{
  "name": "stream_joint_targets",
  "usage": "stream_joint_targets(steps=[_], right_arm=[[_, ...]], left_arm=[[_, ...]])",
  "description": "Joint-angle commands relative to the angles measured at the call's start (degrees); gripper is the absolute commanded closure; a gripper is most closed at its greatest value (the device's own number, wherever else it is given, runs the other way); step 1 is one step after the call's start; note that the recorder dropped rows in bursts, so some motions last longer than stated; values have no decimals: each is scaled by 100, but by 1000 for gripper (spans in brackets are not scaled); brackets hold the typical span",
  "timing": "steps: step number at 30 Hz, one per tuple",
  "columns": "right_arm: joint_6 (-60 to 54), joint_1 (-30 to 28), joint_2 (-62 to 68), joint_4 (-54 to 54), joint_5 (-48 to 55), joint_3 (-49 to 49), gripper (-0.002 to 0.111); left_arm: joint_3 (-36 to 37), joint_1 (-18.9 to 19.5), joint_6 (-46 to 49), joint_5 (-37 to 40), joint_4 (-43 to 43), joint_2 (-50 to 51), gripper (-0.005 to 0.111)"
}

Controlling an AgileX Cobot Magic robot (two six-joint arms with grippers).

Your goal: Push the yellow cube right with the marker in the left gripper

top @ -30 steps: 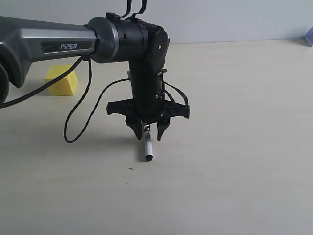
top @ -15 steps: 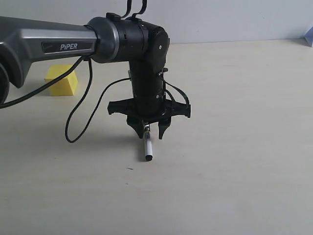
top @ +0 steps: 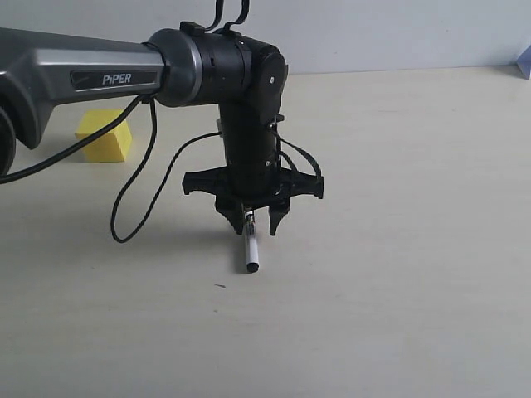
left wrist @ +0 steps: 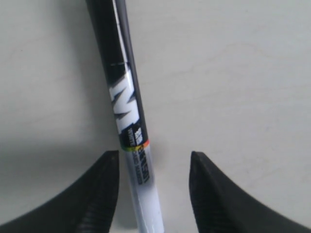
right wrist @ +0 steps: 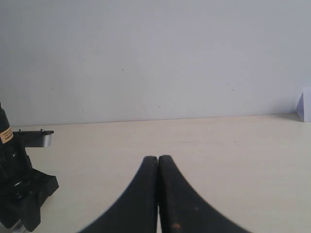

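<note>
The yellow cube (top: 104,135) sits on the table at the far left, partly behind the silver "PiPER" arm. My left gripper (top: 254,230) points down at mid-table, well to the right of the cube, and stands open. The marker (top: 250,249) lies between its fingers with its black end toward the camera. In the left wrist view the marker (left wrist: 127,107) runs close beside one finger (left wrist: 99,189), with a clear gap to the other, inside the open left gripper (left wrist: 153,158). My right gripper (right wrist: 158,159) is shut with nothing in it and does not show in the exterior view.
A black cable loop (top: 124,207) hangs from the left arm down to the table, between the cube and the gripper. A small pale object (top: 524,62) sits at the far right table edge by the wall. The left arm's black gripper (right wrist: 19,194) shows in the right wrist view.
</note>
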Motion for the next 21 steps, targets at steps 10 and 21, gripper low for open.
stream_joint_targets(steps=[10, 21], right_arm=[[-9, 5, -30, -1, -48, 28, 108], [-9, 5, -30, -1, -48, 28, 108]], left_arm=[[-31, -28, -106, 1, 26, -32, 61], [-31, -28, -106, -99, 25, -32, 61]])
